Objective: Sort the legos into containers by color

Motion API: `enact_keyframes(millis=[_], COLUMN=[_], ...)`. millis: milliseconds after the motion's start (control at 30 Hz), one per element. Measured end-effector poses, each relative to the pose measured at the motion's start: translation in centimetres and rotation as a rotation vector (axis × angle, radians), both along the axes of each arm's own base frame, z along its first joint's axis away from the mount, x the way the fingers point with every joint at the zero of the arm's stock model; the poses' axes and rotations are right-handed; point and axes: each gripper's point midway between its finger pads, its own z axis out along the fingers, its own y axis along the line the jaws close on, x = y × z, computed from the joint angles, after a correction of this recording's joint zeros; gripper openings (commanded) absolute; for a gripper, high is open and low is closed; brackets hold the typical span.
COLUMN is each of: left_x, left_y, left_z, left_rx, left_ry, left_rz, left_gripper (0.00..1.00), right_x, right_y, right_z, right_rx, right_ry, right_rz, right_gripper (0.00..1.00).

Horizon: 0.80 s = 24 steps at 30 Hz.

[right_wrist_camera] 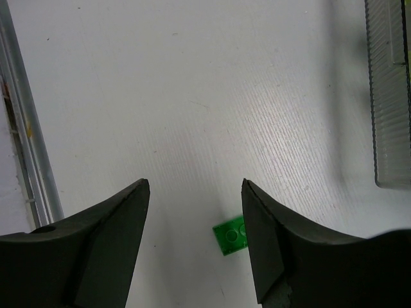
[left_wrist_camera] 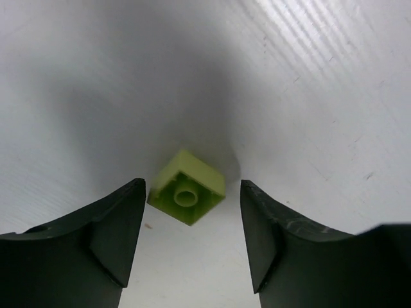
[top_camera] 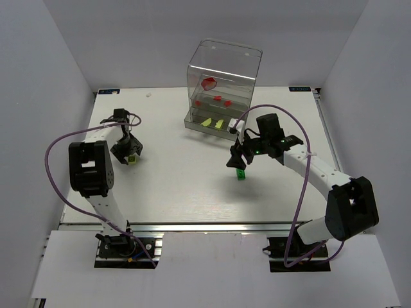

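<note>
**For each tool, one loose brick: two pick-ups not yet made**

Well beyond both tools, at the far side of the worktop, stand the containers — a clear box with red legos on its upper levels and yellow-green legos in the bottom tray. No green shows inside. Judged from this, the step in hand is grasping the two loose bricks.

The left tool is spread and low over the worktop. The yellow-green brick lies between its fingers, touching neither. Next it needs to close squarely on a brick that sits turned at an angle, then carry it to the bottom tray.

The right tool is spread too. The green brick lies off centre, by the finger on the right of the wrist view, and the tool still has to come down to it before closing — and a level must be chosen for green.

That finger hides one edge of the green brick, but it is well above the brick, not touching it. The box's levels blur together through the clear walls, and the right wrist view cuts the box off at the frame edge.
</note>
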Motion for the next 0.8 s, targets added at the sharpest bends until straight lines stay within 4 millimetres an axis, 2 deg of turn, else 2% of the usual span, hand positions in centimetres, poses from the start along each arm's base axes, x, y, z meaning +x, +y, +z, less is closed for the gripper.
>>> enact_keyframes(millis=[100, 233, 267, 400, 500, 567, 600, 633, 667, 700, 800], left_x=[0.6, 0.5, 0.5, 0.4, 0.5, 1.2, 1.6, 2.1, 2.7, 3.3, 5.4], left_y=[0.2, 0.2, 0.1, -0.4, -1.5, -3.3, -4.4, -5.8, -7.3, -8.5, -12.8], left_z=[-0.1, -0.2, -0.2, -0.1, 0.5, 1.8, 2.8, 4.2, 5.8, 7.4, 12.5], left_rx=[-0.006, -0.018, -0.023, -0.053, -0.1, -0.172, -0.215, -0.267, -0.314, -0.352, -0.46], left_ry=[-0.003, 0.004, 0.004, -0.009, -0.039, -0.116, -0.169, -0.234, -0.308, -0.373, -0.561], left_rz=[-0.01, -0.03, -0.035, -0.059, -0.106, -0.166, -0.197, -0.239, -0.282, -0.32, -0.438], left_gripper=[0.6, 0.38, 0.29, 0.1, 0.02, 0.01, 0.01, 0.0, 0.0, 0.0, 0.0], right_x=[0.1, 0.1, 0.1, 0.2, 0.2, 0.3, 0.4, 0.4, 0.6, 0.6, 1.0], right_y=[0.0, -0.1, -0.1, -0.2, -0.2, -0.3, -0.3, -0.4, -0.5, -0.6, -1.0], right_z=[0.0, 0.0, 0.0, 0.0, -0.1, -0.1, -0.2, -0.2, -0.2, -0.2, -0.2], right_rx=[-0.002, -0.004, -0.005, -0.008, -0.012, -0.016, -0.019, -0.022, -0.026, -0.029, -0.037], right_ry=[-0.001, -0.004, -0.005, -0.007, -0.009, -0.01, -0.011, -0.012, -0.014, -0.006, 0.007], right_rz=[-0.003, -0.006, -0.007, -0.01, -0.014, -0.02, -0.022, -0.028, -0.034, -0.048, -0.094], right_gripper=[0.65, 0.66, 0.65, 0.66, 0.64, 0.54, 0.45, 0.16, 0.05, 0.0, 0.0])
